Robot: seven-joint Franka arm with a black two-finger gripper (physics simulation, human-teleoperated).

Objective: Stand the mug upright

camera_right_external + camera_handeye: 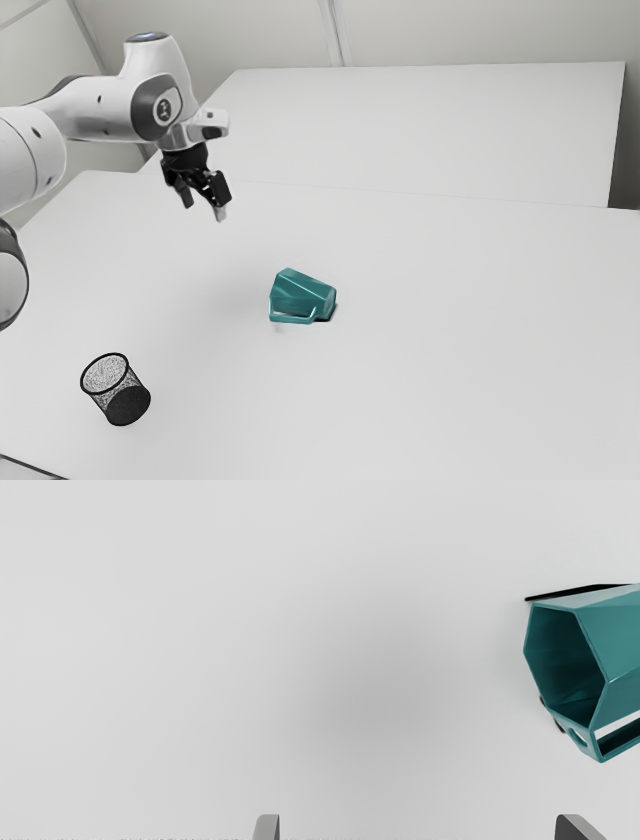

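Sideways on the table (450, 380) lies the teal mug (303, 294) — mouth toward the exterior view's left, its inside deep in shadow. Well apart, above the table, the gripper (205, 209) hangs with fingers spread wide. Toward the exterior view's left is a black mesh cup (128, 405). The wrist view cuts off the mug's base end — its depths are hard to make out.

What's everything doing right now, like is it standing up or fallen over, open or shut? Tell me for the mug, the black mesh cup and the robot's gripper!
Mug: lying on its side, not held.
Black mesh cup: standing up, its open end on top.
Gripper: open, up above the table, holding nothing.
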